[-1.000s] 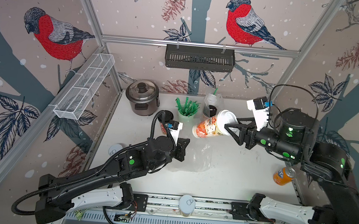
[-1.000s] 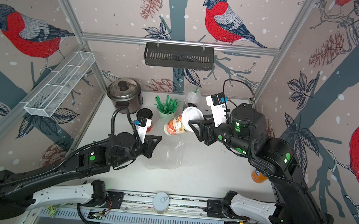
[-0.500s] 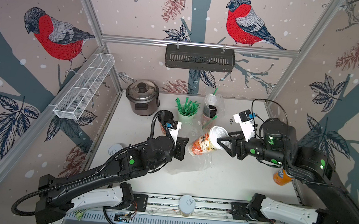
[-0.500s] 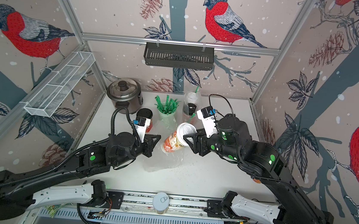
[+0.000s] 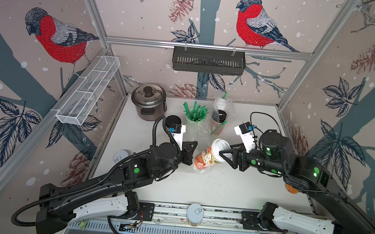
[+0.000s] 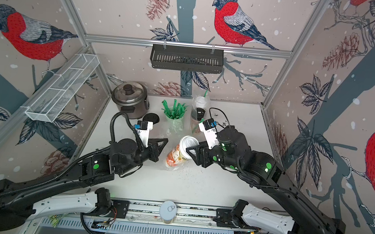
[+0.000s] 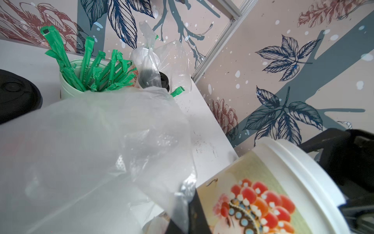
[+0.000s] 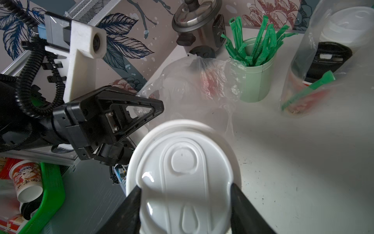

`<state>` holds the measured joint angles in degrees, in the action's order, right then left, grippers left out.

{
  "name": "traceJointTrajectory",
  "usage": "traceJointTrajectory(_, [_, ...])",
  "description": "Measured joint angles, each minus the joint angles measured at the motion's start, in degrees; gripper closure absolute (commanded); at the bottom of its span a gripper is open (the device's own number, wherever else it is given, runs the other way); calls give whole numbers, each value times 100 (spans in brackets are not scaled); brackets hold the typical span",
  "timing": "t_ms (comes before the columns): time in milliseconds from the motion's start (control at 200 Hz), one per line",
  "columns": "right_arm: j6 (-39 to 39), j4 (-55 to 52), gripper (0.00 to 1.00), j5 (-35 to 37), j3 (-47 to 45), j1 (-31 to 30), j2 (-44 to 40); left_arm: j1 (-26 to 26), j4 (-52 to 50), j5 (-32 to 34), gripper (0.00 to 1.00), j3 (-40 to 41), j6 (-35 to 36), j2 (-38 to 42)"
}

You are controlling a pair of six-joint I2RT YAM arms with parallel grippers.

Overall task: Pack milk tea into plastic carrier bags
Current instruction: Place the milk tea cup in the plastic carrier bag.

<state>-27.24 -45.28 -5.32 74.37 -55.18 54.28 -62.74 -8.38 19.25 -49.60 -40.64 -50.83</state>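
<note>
The right gripper (image 5: 223, 156) clamps the white-lidded milk tea cup (image 5: 206, 158) just below its lid, with one finger on either side of the rim. The cup hangs tilted over the middle of the table (image 5: 233, 192). Its long axis runs from the lid at 2 o'clock down to the base at 8 o'clock, base leading.

Just beside the cup, at its 9 o'clock, the left gripper (image 5: 191, 149) has its jaws closed flat on a fold of the clear carrier bag (image 7: 91, 152). The film billows from there toward 12 o'clock, as far as the green straw cup (image 5: 194, 117).

The coming move likely turns on this line-up. The bag's mouth has to face 2 o'clock, along the cup's axis, so the base can slide in. The right arm carries the cup; the left arm, nearer the bag, only holds it open.

The film is almost invisible in both top views. Crinkles show around the cup's base, but I cannot tell whether the base is already inside the mouth. In the left wrist view the film veils most of the scene and the base is cut off.

A black-lidded cup (image 5: 173, 122) stands unbagged at 11 o'clock. At 12 o'clock a packed carrier bag (image 5: 220, 116) holds two cups.
</note>
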Motion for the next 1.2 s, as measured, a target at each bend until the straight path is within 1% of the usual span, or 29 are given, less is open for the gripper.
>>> traceJointTrajectory(315, [-282, 892, 52, -2, -839, 2, -520, 0, 396, 31, 100, 350, -452, 223])
traceJointTrajectory(585, [-623, 1663, 52, -72, -1521, 20, -883, 0, 610, 46, 100, 420, -651, 282])
traceJointTrajectory(780, [-874, 2039, 52, -243, -1858, 24, -890, 0, 870, 46, 100, 522, -739, 339])
traceJointTrajectory(946, [-1003, 2238, 52, -361, -1932, 11, -796, -2, 1069, 96, 100, 671, -811, 470])
traceJointTrajectory(1201, [-1008, 2527, 52, -479, -2149, -66, -603, -11, 1346, 275, 100, 833, -997, 640])
